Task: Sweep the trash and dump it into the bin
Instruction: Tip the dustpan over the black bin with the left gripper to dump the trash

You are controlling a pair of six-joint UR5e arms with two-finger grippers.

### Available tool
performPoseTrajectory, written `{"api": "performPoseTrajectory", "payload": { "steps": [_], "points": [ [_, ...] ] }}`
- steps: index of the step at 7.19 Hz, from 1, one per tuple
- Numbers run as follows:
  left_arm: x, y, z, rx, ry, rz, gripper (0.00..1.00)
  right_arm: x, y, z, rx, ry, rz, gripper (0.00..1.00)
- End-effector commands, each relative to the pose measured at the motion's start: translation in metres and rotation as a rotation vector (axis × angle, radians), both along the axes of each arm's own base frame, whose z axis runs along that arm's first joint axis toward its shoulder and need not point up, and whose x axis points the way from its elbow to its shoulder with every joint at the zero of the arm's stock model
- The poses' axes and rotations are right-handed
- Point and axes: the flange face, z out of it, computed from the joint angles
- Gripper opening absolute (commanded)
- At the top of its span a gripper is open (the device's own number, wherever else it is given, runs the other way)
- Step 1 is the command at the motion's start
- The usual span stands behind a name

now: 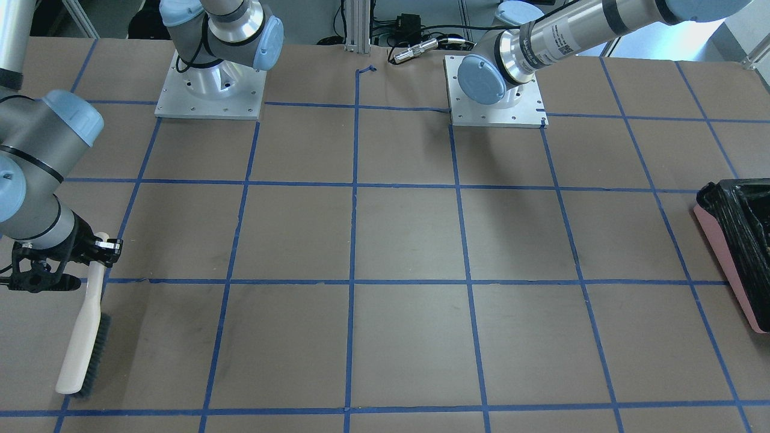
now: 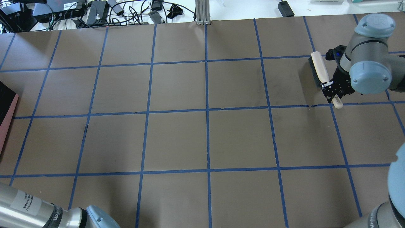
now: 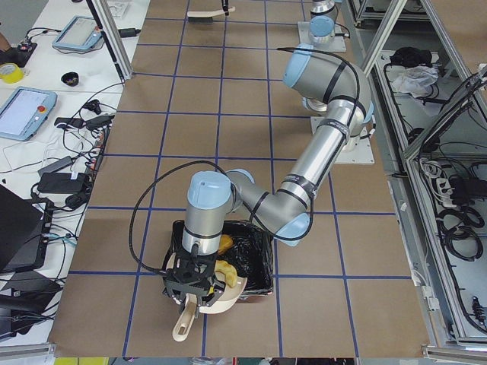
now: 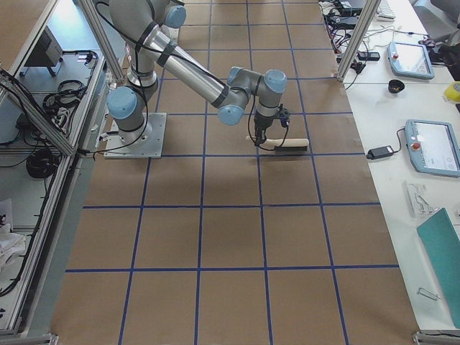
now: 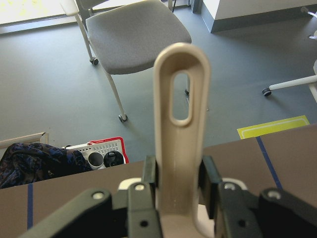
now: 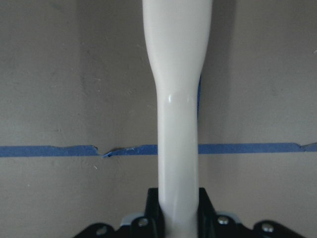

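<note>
**Tipping point:** The robot's left gripper (image 5: 179, 178) holds a beige dustpan (image 3: 228, 296) tilted over the bin (image 1: 725, 267) at the left end of the desk (image 1: 409, 240). Its fingers (image 5: 149, 173) are clamped on the pan's looped handle. At the far end the right gripper (image 2: 330, 87) grips the handle of the brush (image 2: 317, 71), with the fingers closed on it. The brush hangs low at the desk, and the views do not settle whether the bristles touch it.

Of the trash, a yellow-orange lump (image 3: 224, 243) shows against the crinkled black bag (image 3: 255, 247) inside the bin. A paler yellow piece (image 3: 226, 271) sits at the pan's mouth, right by the rim, and it is unclear whether it has cleared the pan. The sponge wedge cannot be made out.

The likeliest trouble is at that rim. The pan's lip appears to meet the bin near its outer wall, so a piece sliding out crooked could drop outside, onto the desk's end or off it. The loose bag could also catch the lip and hold the piece back. The bin looks light and stands close to the desk's edge, so a push from the pan might shift or tip it. The steep tilt also puts the pan's weight on a smooth handle, which could twist between the fingers.
</note>
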Motion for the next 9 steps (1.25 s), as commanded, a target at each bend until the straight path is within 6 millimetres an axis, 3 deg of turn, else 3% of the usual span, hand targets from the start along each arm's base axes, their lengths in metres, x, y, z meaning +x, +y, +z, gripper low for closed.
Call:
{"api": "performPoseTrajectory", "payload": {
  "steps": [1,4,6,7,9],
  "points": [
    [-0.012,0.005,-0.009,0.009,-0.062,-0.002,0.00,0.000,-0.001,0.001,-0.007,0.002,-0.001,0.16],
    [-0.015,0.007,-0.005,0.006,-0.071,-0.007,0.00,-0.002,0.000,0.001,-0.007,0.002,-0.003,0.27],
    [-0.018,0.009,0.004,0.029,-0.065,-0.021,0.00,-0.002,-0.001,0.001,-0.011,0.004,-0.004,0.48],
    [-0.023,0.013,0.015,0.064,-0.010,-0.024,0.00,-0.002,-0.001,0.002,-0.014,0.005,-0.003,0.50],
    [-0.052,0.016,0.062,0.130,0.097,-0.037,0.00,-0.002,-0.001,0.002,-0.015,0.005,-0.003,0.54]
  ]
}}
